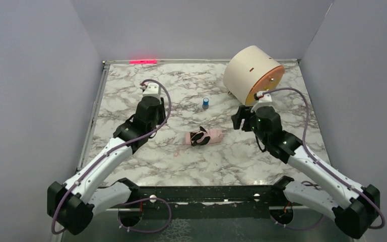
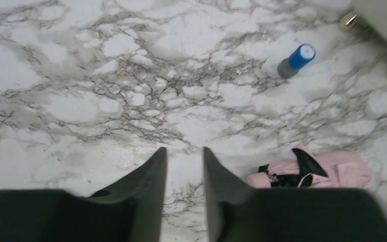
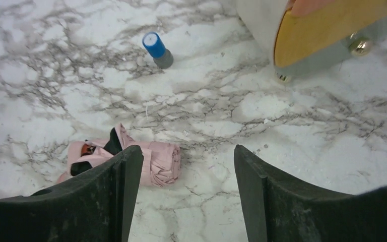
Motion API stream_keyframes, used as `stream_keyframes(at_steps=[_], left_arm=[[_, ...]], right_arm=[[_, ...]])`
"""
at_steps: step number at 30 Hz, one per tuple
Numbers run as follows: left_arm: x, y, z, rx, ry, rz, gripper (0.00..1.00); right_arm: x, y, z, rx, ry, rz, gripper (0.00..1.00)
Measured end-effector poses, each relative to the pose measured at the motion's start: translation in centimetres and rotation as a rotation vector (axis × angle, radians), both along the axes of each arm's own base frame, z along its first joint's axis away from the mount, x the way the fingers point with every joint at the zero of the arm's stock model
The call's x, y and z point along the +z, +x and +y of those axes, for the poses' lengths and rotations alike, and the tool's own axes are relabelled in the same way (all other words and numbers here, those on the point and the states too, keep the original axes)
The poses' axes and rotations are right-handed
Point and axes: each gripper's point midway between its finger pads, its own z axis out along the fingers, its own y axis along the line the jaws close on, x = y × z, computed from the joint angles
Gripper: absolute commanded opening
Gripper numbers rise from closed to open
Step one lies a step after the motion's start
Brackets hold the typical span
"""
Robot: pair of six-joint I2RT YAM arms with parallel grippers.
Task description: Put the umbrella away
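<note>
Looking at progress first: the umbrella [image 1: 205,136] is collapsed into a short pink bundle, so the folding looks done to me. Neither arm has hold of it. Whether that counts as put away, or a stowing spot is meant, I can't tell.

Now the room, biggest first. Plain grey walls [image 1: 35,75] box the scene in on three sides, with a red light strip [image 1: 143,61] glowing at the back edge. White marble-patterned table [image 1: 181,85], grey veins all over. Back right sits a cream drum [image 1: 247,68] on its side, orange face toward the right arm.

Left arm reaches over the left half. Left fingers [image 2: 148,181] are parted just a crack, nothing between them, bare marble below. Right fingers [image 3: 126,176] are spread wide and empty, hanging near the drum.

The umbrella lies mid-table between the arms, apart from both. Its strap trails off toward the left, and something black shows in the folds. Behind it stands a small blue-capped cylinder [image 1: 206,103], well apart from the drum.
</note>
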Motion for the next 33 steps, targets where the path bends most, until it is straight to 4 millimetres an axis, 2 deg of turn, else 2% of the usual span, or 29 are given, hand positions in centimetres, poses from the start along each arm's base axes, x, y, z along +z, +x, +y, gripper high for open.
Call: stream_keyframes(at_steps=[1, 2, 4, 5, 8, 10, 15, 18, 19, 24, 33], left_arm=[[0.8, -0.3, 0.3, 0.005, -0.011, -0.022, 0.58], [1.8, -0.8, 0.8, 0.007, -0.024, -0.058, 0.66], [3.0, -1.8, 1.5, 0.014, -0.053, -0.105, 0.74], [3.6, -2.5, 2.0, 0.019, -0.074, -0.137, 0.76], [4.1, -4.0, 3.0, 0.028, -0.113, -0.187, 0.8], [4.2, -4.9, 3.6, 0.034, -0.132, -0.212, 0.81], [4.0, -5.9, 5.4, 0.109, -0.164, -0.25, 0.87], [4.1, -6.1, 6.4, 0.163, -0.169, -0.267, 0.98], [4.2, -6.1, 6.7, 0.177, -0.168, -0.272, 0.99], [4.4, -6.6, 8.5, 0.262, -0.163, -0.294, 0.99], [3.8, -7.0, 10.3, 0.357, -0.123, -0.288, 0.99]], right_arm=[[0.1, -0.3, -0.2, 0.008, 0.0, -0.016, 0.83], [2.0, -0.8, -0.6, 0.01, 0.034, -0.069, 0.86], [4.1, -1.5, -1.0, 0.021, 0.073, -0.134, 0.96], [5.0, -1.9, -1.2, 0.027, 0.087, -0.163, 0.99], [7.0, -3.0, -1.9, 0.035, 0.124, -0.228, 1.0], [7.4, -3.5, -2.4, 0.032, 0.136, -0.251, 1.0], [6.4, -3.5, -4.4, -0.082, 0.139, -0.237, 1.0], [5.5, -3.1, -5.7, -0.178, 0.135, -0.208, 1.0], [5.2, -3.1, -6.1, -0.209, 0.132, -0.199, 1.0], [4.0, -2.7, -7.4, -0.303, 0.099, -0.169, 1.0], [4.1, -2.6, -7.9, -0.338, 0.099, -0.172, 1.0]])
